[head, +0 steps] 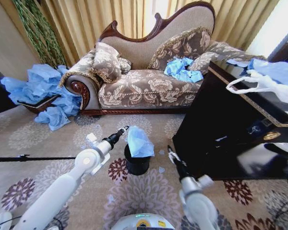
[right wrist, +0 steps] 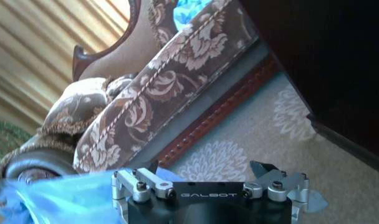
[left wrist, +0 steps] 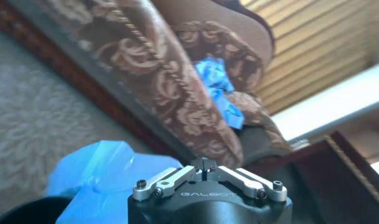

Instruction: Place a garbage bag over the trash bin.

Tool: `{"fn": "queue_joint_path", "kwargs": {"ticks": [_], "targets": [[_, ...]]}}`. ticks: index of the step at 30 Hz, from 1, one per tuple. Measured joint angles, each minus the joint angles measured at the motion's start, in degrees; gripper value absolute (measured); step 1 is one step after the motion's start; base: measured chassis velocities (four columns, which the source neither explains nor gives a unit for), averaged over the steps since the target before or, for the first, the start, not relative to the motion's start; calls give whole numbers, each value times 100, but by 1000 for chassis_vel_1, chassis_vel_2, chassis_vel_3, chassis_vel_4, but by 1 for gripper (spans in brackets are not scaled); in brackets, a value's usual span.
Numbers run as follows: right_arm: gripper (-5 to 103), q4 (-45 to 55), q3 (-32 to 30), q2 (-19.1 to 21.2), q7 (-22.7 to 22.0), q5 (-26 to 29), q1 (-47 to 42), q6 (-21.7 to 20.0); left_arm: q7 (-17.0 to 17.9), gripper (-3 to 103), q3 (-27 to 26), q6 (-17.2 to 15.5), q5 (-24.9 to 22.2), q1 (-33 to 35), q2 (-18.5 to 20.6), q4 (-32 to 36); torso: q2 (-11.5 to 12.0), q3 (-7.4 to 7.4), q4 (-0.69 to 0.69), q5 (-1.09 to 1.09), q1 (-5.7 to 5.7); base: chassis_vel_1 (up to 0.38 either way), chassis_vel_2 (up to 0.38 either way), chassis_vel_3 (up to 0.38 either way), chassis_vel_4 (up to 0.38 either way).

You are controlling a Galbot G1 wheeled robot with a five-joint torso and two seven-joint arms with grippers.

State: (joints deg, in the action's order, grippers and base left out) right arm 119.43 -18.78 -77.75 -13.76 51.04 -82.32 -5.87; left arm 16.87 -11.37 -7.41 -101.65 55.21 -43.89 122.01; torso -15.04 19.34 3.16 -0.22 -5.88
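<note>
garbage bag (head: 139, 142) bunched upright on top of the trash bin (head: 137, 165), standing on the carpet (head: 38, 139) before the sofa (head: 149, 86); not yet pulled over the rim. left tool (head: 124, 129) just beside the bag's upper edge, fingers together on nothing. right tool (head: 169, 150) near the bin's other side, fingers apart. likely trouble: thin plastic slipping off, or a push tipping the light bin.

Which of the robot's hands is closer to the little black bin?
Left. The left hand is shut at the garbage bag atop the trash bin; the right hand hangs open, apart to the bin's other side.
</note>
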Motion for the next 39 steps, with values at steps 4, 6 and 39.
{"fn": "queue_joint_path", "kwargs": {"ticks": [4, 6, 39], "targets": [[96, -54, 136, 112, 256, 25, 181, -24, -486, 0, 146, -58, -469, -662, 724, -89, 0, 0, 1, 2, 0, 0, 0, 0, 0], [96, -63, 174, 113, 283, 83, 272, -31, -609, 0, 191, -95, -590, -851, 927, -146, 0, 0, 2, 1, 0, 0, 0, 0, 0], [95, -862, 1543, -102, 218, 838, 1704, -948, -1739, 0, -135, -191, -773, -302, 2156, 130, 0, -1, 2, 1, 1, 0, 0, 0, 0]]}}
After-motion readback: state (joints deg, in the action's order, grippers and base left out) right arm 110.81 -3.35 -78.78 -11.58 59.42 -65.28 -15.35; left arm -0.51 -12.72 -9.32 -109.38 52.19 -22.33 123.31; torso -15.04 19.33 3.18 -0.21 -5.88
